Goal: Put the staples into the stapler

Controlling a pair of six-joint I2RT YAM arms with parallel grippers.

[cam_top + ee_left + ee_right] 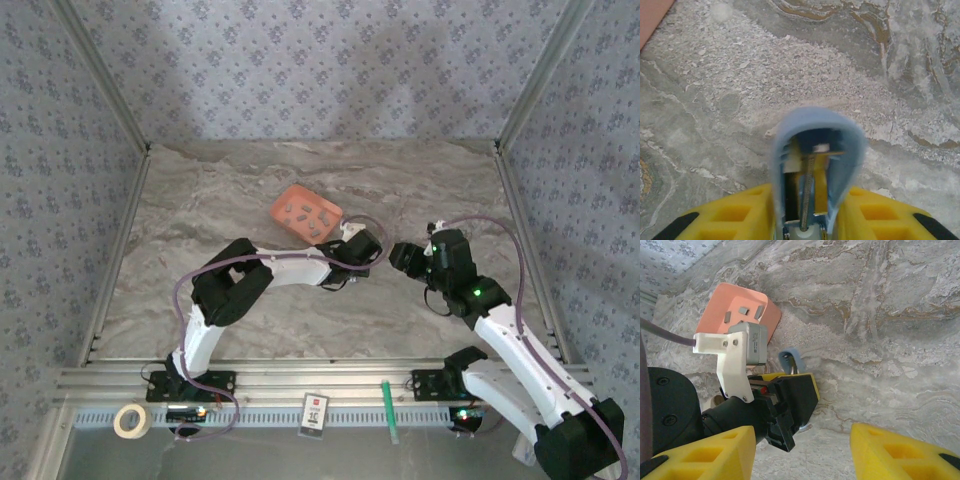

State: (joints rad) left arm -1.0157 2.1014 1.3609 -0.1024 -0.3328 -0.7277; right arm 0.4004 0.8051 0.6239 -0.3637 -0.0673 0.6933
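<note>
Between the left gripper's [810, 212] yellow fingers [735, 217] we see the stapler [815, 117], clamped from both sides and pointing away from the wrist camera over the grey marbled surface [715, 75]. Its shell is a light-blue rounded arch, open toward us. Inside we make out a thin silver spring rod [807, 190] running down the middle, a small white block [820, 148] at the rod's far end, and yellowish inner walls. We find no brand or writing on it. From the right wrist we see the blue tip [790, 360] poking out past the left fingers, near the corner of the orange tray [735, 295]; whether it touches the surface we cannot tell. On the tray lie the staples [742, 311], short grey strips scattered apart, and from above we count several of them [305, 212]. The right gripper [802, 440] hangs just beside the left one with its fingers [705, 455] partly open and nothing between them; from above it [400, 255] faces the left gripper [372, 245] near the middle of the surface. At the near edge lie a white card [315, 412] with a red mark and small print we cannot read, a tape roll [130, 420] and a green pen [388, 410].
</note>
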